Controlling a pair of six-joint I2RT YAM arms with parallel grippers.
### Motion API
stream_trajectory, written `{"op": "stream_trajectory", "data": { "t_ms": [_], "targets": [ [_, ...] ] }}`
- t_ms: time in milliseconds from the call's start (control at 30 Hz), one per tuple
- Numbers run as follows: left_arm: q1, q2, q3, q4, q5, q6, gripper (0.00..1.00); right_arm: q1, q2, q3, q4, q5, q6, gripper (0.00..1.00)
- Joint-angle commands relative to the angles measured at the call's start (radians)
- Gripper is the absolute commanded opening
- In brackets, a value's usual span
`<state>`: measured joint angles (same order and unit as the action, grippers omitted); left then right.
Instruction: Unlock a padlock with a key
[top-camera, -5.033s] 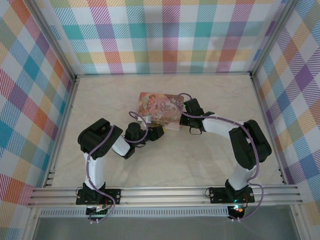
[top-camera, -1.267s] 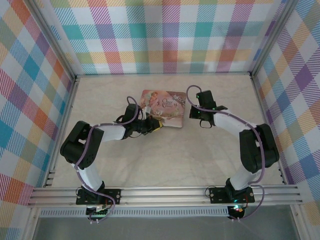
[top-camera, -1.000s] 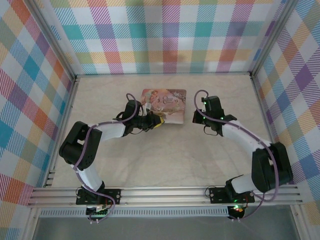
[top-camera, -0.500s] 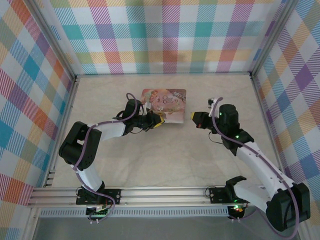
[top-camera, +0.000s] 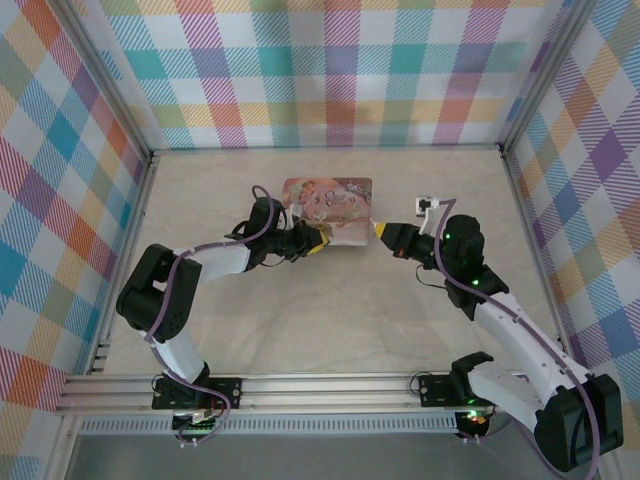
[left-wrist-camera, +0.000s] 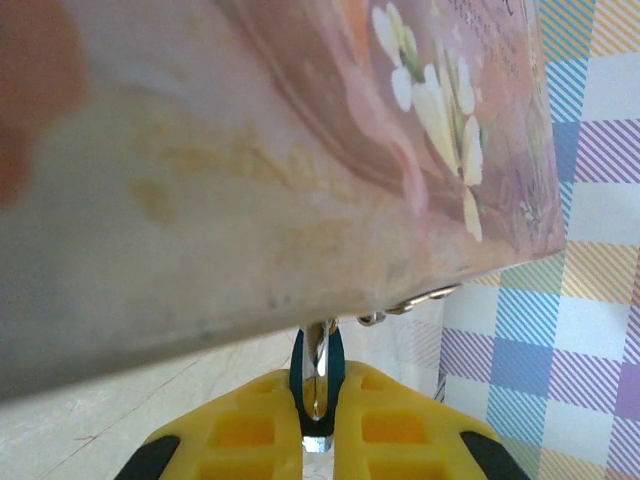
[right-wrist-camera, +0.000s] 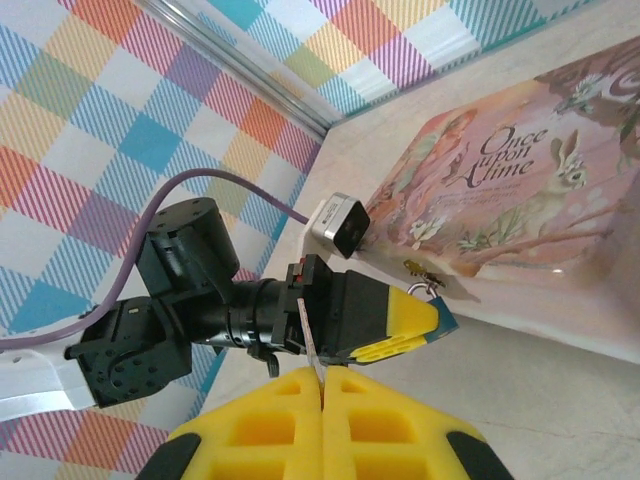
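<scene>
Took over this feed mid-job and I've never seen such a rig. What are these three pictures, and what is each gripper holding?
Two robot arms are bolted at the near edge of a table. The wide picture looks down from above and behind them. The other two come from a camera on each wrist, looking along its own gripper. On the table lies a pink illustrated tin. The left gripper is clamped on the small blue-grey padlock, which hangs at the tin's near edge. The right gripper is shut on a thin metal sliver, apparently the key, held apart from the padlock.
</scene>
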<state>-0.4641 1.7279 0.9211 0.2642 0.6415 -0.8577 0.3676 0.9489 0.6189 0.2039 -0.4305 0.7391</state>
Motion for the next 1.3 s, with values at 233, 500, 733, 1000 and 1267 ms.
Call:
{"op": "stream_trajectory", "data": {
  "t_ms": [233, 500, 733, 1000, 1267],
  "targets": [
    [-0.010, -0.062, 0.024, 0.048, 0.055, -0.036, 0.10, 0.017, 0.028, -0.189, 0.380, 0.029, 0.315, 0.00],
    [-0.010, -0.057, 0.021, 0.065, 0.063, -0.044, 0.10, 0.106, 0.249, -0.189, 0.520, 0.039, 0.342, 0.00],
    [-0.010, -0.061, 0.014, 0.081, 0.066, -0.053, 0.10, 0.159, 0.474, -0.167, 0.730, 0.048, 0.408, 0.00],
    [-0.010, -0.067, 0.006, 0.095, 0.069, -0.063, 0.10, 0.171, 0.634, -0.156, 0.886, 0.048, 0.473, 0.00],
    [-0.010, -0.064, 0.003, 0.107, 0.074, -0.072, 0.10, 0.184, 0.764, -0.130, 1.018, 0.042, 0.537, 0.00]
  ]
}}
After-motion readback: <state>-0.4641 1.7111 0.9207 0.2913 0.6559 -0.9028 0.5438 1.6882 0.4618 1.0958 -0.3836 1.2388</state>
